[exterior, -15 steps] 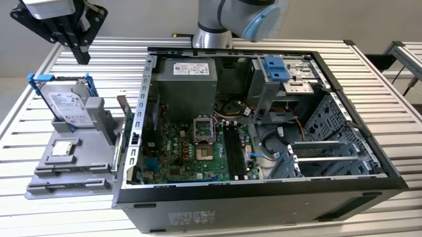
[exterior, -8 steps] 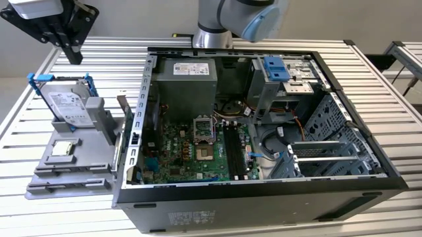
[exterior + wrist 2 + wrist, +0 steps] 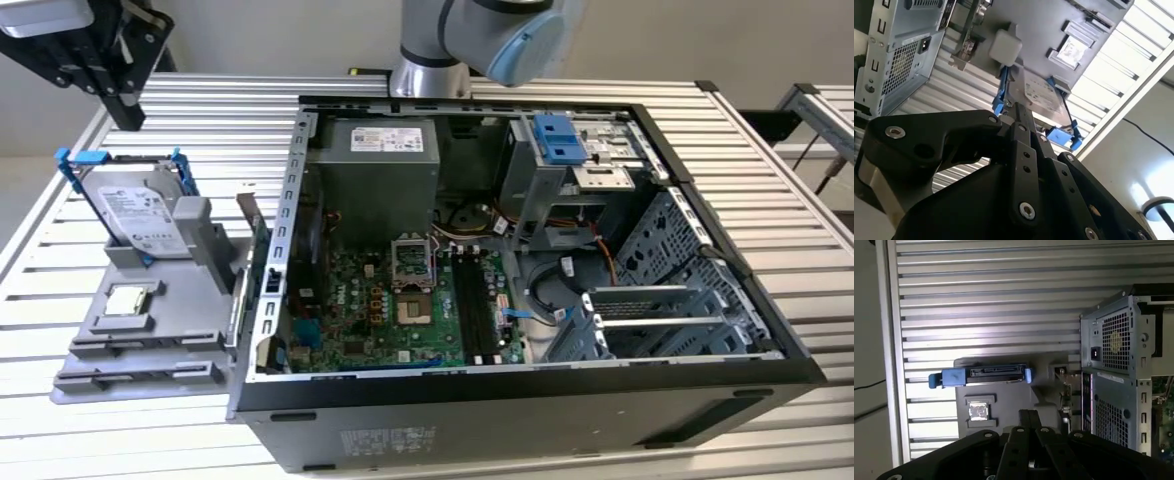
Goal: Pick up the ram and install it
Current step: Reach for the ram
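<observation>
The slatted table point(image 3: 801, 300) bears the open computer case point(image 3: 534, 425) and, at the exterior view's left, a grey tray point(image 3: 134, 340). The gripper point(image 3: 126, 118) hangs above the tray's far end, its claw apparently closed on nothing. The ram point(image 3: 251, 228) — a thin dark stick — stands in a long narrow holder at the tray's near end. A good pickup means spreading the claw, squaring it across the thin faces and gripping mid-length, clear of the wall. The stick seems to stand on edge, with its long axis towards the case wall.

Hard drive point(image 3: 138, 212) stands upright on grey tray point(image 3: 120, 345).
</observation>
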### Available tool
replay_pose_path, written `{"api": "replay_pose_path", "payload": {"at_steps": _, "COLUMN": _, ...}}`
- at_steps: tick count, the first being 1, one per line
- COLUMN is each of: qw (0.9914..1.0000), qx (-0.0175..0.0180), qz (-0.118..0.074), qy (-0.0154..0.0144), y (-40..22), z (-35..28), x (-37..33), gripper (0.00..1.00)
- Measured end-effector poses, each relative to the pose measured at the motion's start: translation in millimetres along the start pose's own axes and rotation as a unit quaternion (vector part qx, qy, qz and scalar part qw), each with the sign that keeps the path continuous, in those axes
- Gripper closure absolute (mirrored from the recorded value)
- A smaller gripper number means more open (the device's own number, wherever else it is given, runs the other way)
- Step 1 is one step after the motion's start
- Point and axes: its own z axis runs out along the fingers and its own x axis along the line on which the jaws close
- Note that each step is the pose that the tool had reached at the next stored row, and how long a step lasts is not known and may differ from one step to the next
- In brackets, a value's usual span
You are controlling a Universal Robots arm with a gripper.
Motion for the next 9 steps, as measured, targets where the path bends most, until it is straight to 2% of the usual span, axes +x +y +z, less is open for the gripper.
{"api": "replay_pose_path", "payload": {"at_steps": 4, "qw": 0.99977, "qx": -0.0004, "qz": -0.022, "qy": 0.0011, "y": -0.1, "z": 0.0, "x": 2.6, "gripper": 1.00}}
{"api": "replay_pose_path", "payload": {"at_steps": 9, "qw": 0.99966, "qx": -0.0005, "qz": -0.026, "qy": 0.0013, "y": -0.5, "z": -0.2, "x": 11.3, "gripper": 1.00}}
